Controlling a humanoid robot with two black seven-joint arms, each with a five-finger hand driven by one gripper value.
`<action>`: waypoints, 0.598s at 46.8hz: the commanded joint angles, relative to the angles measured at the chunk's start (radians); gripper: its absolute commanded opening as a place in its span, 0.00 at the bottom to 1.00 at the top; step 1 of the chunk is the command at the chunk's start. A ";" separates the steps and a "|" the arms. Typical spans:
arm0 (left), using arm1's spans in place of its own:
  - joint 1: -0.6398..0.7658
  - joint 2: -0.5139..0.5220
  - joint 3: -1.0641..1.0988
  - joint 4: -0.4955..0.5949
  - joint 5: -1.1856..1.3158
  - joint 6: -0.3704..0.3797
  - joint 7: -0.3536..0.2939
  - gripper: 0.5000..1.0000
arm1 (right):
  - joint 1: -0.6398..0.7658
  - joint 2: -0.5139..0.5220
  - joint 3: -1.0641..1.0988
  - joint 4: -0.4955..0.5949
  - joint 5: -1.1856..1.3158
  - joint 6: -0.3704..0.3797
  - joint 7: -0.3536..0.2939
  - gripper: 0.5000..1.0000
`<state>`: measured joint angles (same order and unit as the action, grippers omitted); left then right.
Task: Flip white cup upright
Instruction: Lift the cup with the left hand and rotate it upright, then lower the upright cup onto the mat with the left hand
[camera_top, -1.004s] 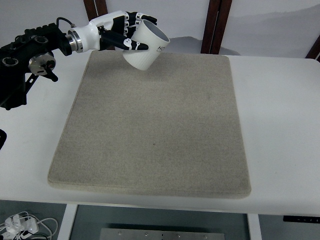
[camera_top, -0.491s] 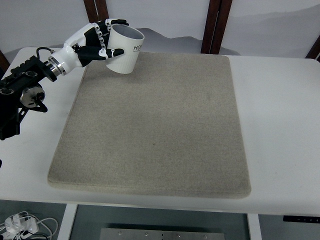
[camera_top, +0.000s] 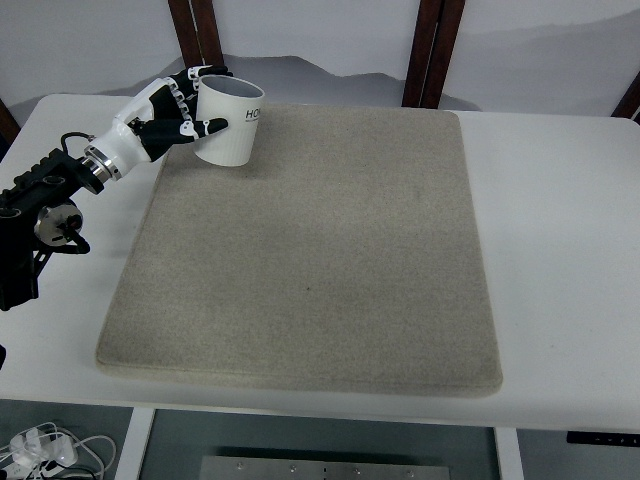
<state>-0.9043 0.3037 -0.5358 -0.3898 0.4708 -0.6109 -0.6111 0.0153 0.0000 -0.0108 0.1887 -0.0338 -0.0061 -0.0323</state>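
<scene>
1. Since a second ago the left hand (camera_top: 178, 110) has swung the cup (camera_top: 228, 122) left and nearly upright, at the mat's (camera_top: 310, 250) far-left corner.
2. Still gripping it; should seat it flat before letting go.

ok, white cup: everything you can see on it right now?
The white cup is a finely ribbed, matte-looking tumbler with dark lettering on its side, only partly readable. It is nearly upright, mouth up, the greyish inside visible, and no handle shows. It is held at the far left corner of the beige mat; its base is not fully flat, and whether it touches there at all is unclear. The left hand grips its left side, fingers wrapped around the wall.
</scene>
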 joint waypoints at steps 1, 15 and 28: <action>0.001 -0.006 -0.001 -0.001 0.000 0.000 0.000 0.00 | 0.000 0.000 0.000 0.000 0.000 0.000 0.000 0.90; 0.004 -0.054 0.013 -0.001 0.011 0.092 0.000 0.00 | 0.000 0.000 0.000 0.000 0.000 0.000 0.000 0.90; 0.019 -0.077 0.022 0.000 0.022 0.214 0.000 0.00 | 0.000 0.000 0.000 0.000 0.000 0.000 0.000 0.90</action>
<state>-0.8878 0.2293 -0.5171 -0.3911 0.4870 -0.4050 -0.6109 0.0153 0.0000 -0.0107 0.1887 -0.0338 -0.0061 -0.0322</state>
